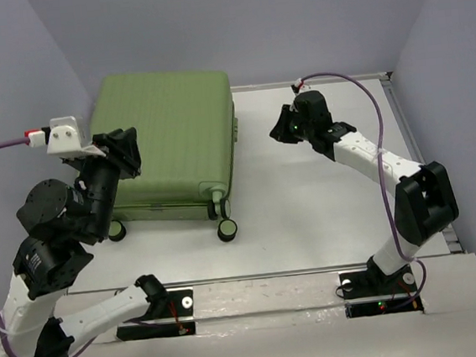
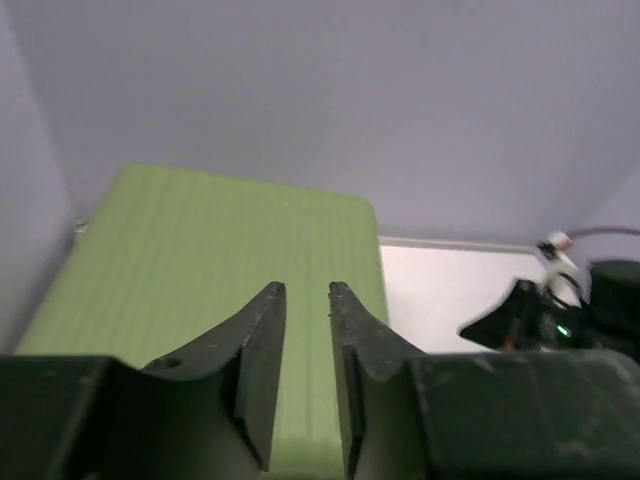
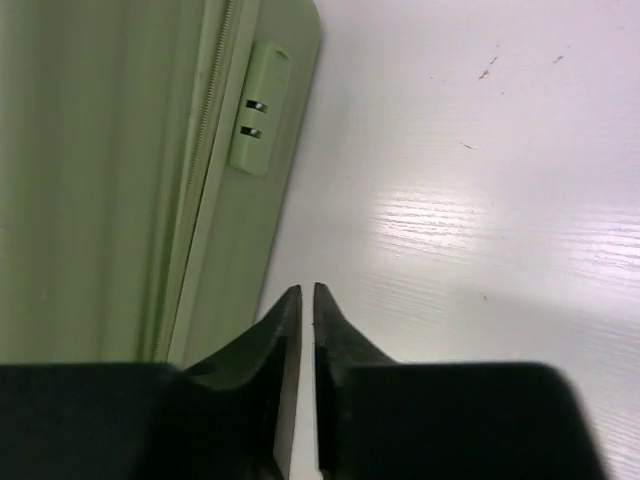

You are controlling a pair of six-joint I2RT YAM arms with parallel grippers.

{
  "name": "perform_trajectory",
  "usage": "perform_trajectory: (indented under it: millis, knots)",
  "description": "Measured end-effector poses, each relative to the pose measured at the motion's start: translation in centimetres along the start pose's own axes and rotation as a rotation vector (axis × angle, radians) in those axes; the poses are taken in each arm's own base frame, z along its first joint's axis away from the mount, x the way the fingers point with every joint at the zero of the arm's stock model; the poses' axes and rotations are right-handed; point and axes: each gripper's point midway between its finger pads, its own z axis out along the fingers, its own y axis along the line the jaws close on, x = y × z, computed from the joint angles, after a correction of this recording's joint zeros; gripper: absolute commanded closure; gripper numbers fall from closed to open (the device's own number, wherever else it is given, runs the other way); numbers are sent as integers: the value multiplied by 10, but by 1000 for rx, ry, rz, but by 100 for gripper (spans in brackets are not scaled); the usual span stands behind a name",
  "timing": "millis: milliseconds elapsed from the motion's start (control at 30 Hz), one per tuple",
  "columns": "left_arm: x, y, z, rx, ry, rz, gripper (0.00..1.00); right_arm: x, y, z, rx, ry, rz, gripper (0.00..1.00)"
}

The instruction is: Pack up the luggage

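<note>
Hovering my left pincer (image 2: 307, 290) above the near left part of the luggage (image 1: 171, 143), I hold its jaws at a narrow gap with nothing between them. The luggage lies flat and closed on the table (image 1: 325, 204), ribbed shell up, its wheels (image 1: 226, 228) at its near edge. My right pincer (image 3: 307, 290) hangs just off the luggage's right side, jaws almost together and empty.

I judge the step in hand is bringing my left pincer to the luggage's left side. To do it well, I should keep the left from knocking the shell on its way while the right stays off the zip (image 3: 205, 150), clear of the lock (image 3: 258, 120).

The right wrist view alone gives the zip and lock clearly. The top view alone gives the wheels.
</note>
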Motion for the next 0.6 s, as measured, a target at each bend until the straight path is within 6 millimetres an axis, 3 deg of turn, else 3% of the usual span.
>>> perform_trajectory:
  millis: [67,167,267,367,433,500,600]
  knots:
    - [-9,8,19,-95,-8,7,79,2,-2,-2,5,0,2,93]
    - [-5,35,73,-270,16,45,90,3,-1,-7,-3,-3,1,93]
    - [30,100,132,-462,111,69,94,5,3,-9,-27,1,-3,93]
    - [95,187,172,-613,280,21,94,11,6,-9,-41,14,-13,93]
    - [139,246,179,-713,382,-46,94,17,11,-9,-59,29,-26,93]
    - [166,286,175,-797,441,-97,94,19,16,-9,-75,35,-41,93]
    - [184,319,166,-878,482,-150,94,22,19,-9,-90,46,-54,93]
